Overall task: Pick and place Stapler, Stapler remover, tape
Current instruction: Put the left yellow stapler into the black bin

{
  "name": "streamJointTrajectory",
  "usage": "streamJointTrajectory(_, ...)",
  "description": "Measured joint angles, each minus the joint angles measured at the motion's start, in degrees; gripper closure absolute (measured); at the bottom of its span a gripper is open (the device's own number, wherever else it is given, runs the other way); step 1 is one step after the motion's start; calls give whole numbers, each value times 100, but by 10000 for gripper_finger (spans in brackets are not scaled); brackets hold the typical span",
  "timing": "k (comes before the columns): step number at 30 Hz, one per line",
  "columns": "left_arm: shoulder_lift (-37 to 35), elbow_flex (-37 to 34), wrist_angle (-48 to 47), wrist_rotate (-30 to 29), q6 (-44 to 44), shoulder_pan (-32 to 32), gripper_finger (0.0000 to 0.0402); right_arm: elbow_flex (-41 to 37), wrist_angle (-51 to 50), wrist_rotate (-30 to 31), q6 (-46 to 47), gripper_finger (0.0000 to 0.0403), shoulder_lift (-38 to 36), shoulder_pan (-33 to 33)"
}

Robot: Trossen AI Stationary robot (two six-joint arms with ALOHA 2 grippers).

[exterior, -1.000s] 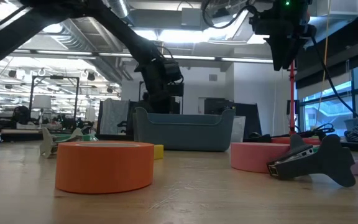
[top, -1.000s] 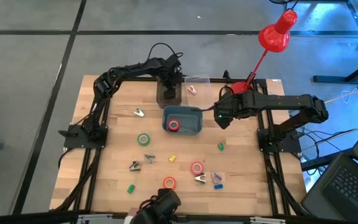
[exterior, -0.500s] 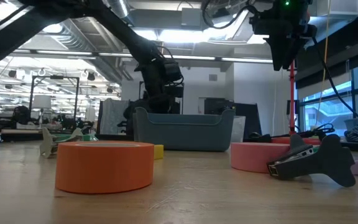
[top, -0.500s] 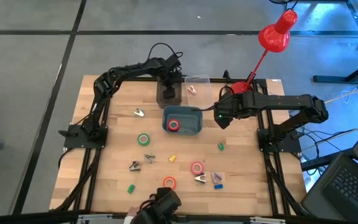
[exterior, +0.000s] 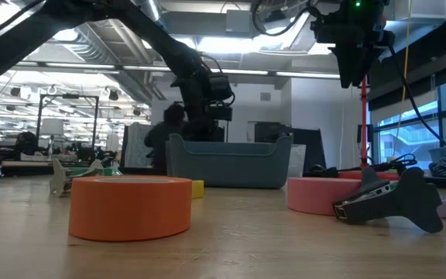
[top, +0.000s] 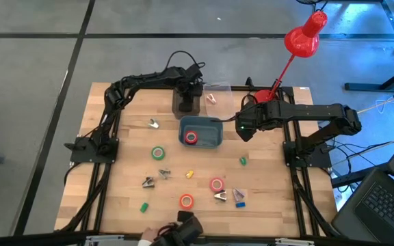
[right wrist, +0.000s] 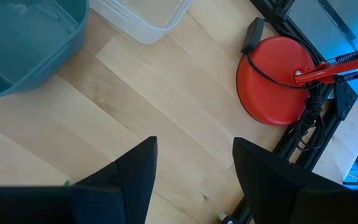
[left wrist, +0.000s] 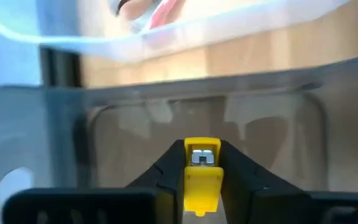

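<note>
Yellow plastic with a small metal end – the stapler (left wrist: pixel 202 177) sits pinched between the closed fingers of the left gripper (left wrist: pixel 202 152). Its long axis runs straight out along the fingers, metal end leading. Its rear end shows whole, just short of the picture's edge.

From above, the stapler cannot be seen at all: the left gripper (top: pixel 190 92) covers it, hanging over the dark bin (top: pixel 185 104). Just beyond the fingertips lies the smoky wall of that bin, then a clear tub (left wrist: pixel 166 31) whose contents are only a pink blur.

In the level view, the blue bin (exterior: pixel 231 159) hides the gripper's lower part.

The right gripper (right wrist: pixel 194 155) hovers with its fingers spread and holding nothing, the blue bin (top: pixel 214 137) just beside it. A red tape roll (top: pixel 191 137) lies in that bin.
</note>
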Motion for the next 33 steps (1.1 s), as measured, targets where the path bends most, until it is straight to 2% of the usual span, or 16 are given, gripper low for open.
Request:
streamJointTrajectory(2, 0, 0, -26, 247, -39, 2, 345, 0, -2, 2, 4, 189, 0, 0)
streamJointTrajectory(4, 0, 0, -30, 269, -133, 2, 326, 0, -2, 1, 5, 189, 0, 0)
streamJointTrajectory(11, 2, 0, -56, -217, -562, 2, 128, 0, -2, 2, 15, 189, 0, 0)
streamJointTrajectory(15, 2, 0, -180, -202, -787, 29, 54, 0, 0, 2, 17, 190, 0, 0)
streamJointTrajectory(17, 2, 0, -212, 140, -956, 57, 40, 0, -2, -5, 17, 190, 0, 0)
streamJointTrajectory(21, -122, 0, -215, 1234, -1175, 185, 34, 0, -1, -25, 28, 190, 0, 0)
streamJointTrajectory(27, -485, 7, -29, 1839, -1668, 505, 39, 0, -2, -27, 41, 190, 0, 0)
streamJointTrajectory(28, -515, 10, 78, 1689, -1902, 554, 39, 0, 1, -27, 39, 190, 0, 0)
streamJointTrajectory(29, -542, 14, 75, 1195, -2055, 588, 39, 0, 1, -25, 30, 190, 0, 0)
streamJointTrajectory(31, -566, 14, -174, -450, -1865, 558, 39, 0, 1, -17, 17, 190, 0, 0)
streamJointTrajectory(32, -563, 12, -320, -911, -1705, 540, 39, 0, 3, -15, 18, 190, 0, 0)
streamJointTrajectory(33, -562, 9, -429, -918, -1655, 533, 39, 0, 3, -11, 20, 190, 0, 0)
